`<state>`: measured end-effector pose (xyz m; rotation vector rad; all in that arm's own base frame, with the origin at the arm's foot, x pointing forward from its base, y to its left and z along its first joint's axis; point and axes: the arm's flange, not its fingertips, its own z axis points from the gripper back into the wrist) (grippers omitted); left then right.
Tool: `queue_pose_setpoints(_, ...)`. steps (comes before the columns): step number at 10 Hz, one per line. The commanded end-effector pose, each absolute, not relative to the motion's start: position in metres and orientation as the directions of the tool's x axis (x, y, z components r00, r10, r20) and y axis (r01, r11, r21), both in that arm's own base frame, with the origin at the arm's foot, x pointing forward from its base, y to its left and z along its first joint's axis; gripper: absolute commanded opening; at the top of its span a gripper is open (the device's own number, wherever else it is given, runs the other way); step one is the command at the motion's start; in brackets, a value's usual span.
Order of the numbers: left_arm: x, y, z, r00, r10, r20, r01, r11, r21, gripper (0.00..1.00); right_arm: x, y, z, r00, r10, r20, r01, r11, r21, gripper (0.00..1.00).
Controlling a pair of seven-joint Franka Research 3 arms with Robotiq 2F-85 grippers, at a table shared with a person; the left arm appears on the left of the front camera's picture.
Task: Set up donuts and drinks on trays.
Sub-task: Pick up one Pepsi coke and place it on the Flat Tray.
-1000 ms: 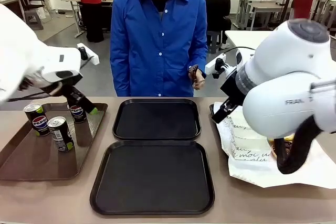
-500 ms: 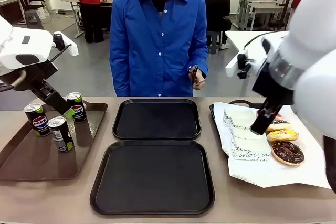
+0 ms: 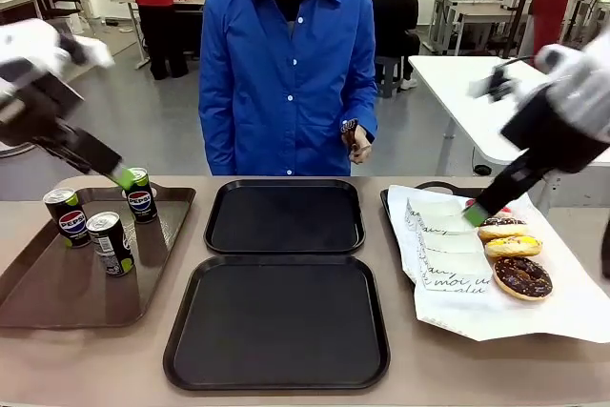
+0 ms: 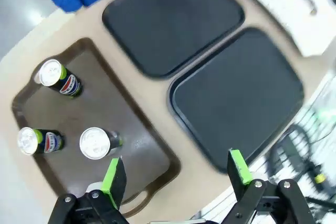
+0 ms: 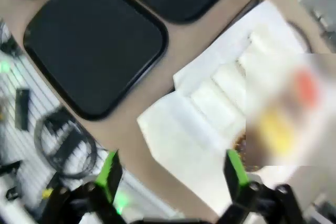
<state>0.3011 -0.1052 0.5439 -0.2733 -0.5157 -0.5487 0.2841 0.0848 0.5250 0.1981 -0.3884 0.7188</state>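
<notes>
Trays: two black trays sit at the centre of the tabletop (image 3: 86,359). The far tray (image 3: 284,219) lies toward 12 o'clock and the near tray (image 3: 276,323) toward 6 o'clock. Their rims are just beside each other, and both are bare.

Drinks: three cans stand upright on a brown tray (image 3: 52,297) at 9 o'clock. The far Pepsi can (image 3: 141,197) is at that tray's 1 o'clock corner. The second Pepsi can (image 3: 67,217) is by its 10 o'clock edge. The black-and-green can (image 3: 111,243) is just beside the second, at its 4 o'clock.

Donuts: at 3 o'clock, in a row on white script-printed paper (image 3: 448,278). The chocolate donut (image 3: 521,276) is nearest 6 o'clock, with the yellow-iced donut (image 3: 513,246) touching it toward 12. A second chocolate donut (image 3: 502,228) lies beyond that.

Left tool (image 3: 124,176): the fingers are spread wide with nothing between them. In the front view its green pad lines up beside the top of the far Pepsi can. The left wrist view puts all three cans well away from the fingers.

Right tool (image 3: 474,214): the right wrist view shows its fingers wide apart and empty. In the front view the green tip hangs over the paper, at 10 o'clock of the second chocolate donut. It does not touch the paper. The right wrist view is blurred, and the donuts are smears there.

Person (image 3: 286,64): in a blue shirt, standing at 12 o'clock. One hand (image 3: 358,143) at waist height holds a small dark object we cannot identify.
</notes>
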Motion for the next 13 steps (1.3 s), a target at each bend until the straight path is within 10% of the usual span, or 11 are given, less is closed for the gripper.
queue_pose_setpoints(1, 0.299, -0.043, 0.547, 0.776, 0.021, 0.630, 0.452, 0.677, -0.581, 1.00, 0.282, 0.004, 0.485, 0.823, 0.112, 0.558, -0.495, 0.622, 0.606, 1.00)
queue_pose_setpoints(7, 0.290, 0.101, 0.493, 0.855, 0.351, 0.381, 0.054, 0.672, -0.739, 1.00, 0.281, -0.130, 0.387, 0.923, -0.271, 0.275, -0.112, 0.495, 0.862, 1.00)
queue_pose_setpoints(13, 0.254, 0.188, 0.458, 0.820, 0.511, 0.259, -0.053, 0.517, -0.854, 1.00, 0.235, -0.177, 0.394, 0.931, -0.228, 0.286, -0.186, 0.376, 0.908, 1.00)
